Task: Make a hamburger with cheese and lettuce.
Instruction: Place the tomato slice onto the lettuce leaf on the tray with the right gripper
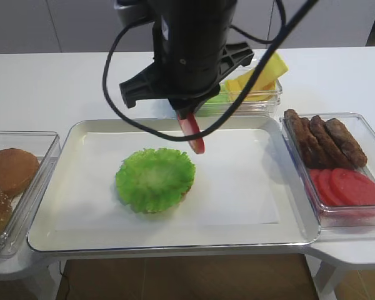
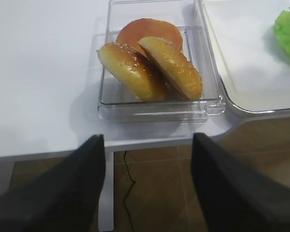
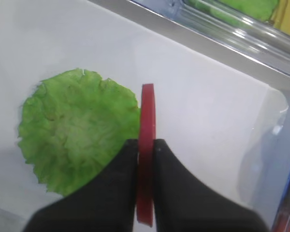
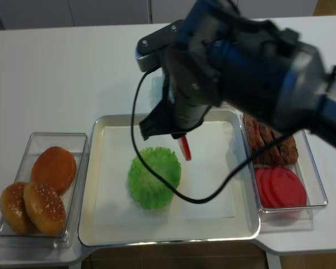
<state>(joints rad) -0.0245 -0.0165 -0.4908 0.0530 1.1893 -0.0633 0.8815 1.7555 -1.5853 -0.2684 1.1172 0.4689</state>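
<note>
the white tray (image 1: 81, 134) fills the frame's middle so the hamburger (image 1: 155, 179) builds there, lettuce (image 3: 75, 130) on top at centre-left. the cheese (image 1: 262, 78) waits upper right. the right gripper (image 3: 146, 150) pinches a tomato slice (image 3: 147, 145) edge-on beside it, ready for dropping flat. the left gripper (image 2: 147, 159), spread wide, idles near the buns (image 2: 150, 63)

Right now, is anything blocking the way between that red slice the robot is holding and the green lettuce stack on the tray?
Nothing visible does. The thin round red tomato slice hangs on edge, pinched in the right gripper, just beside the frilly bright-green lettuce disc on the white metal tray. Only bare tray liner lies between them.
</note>
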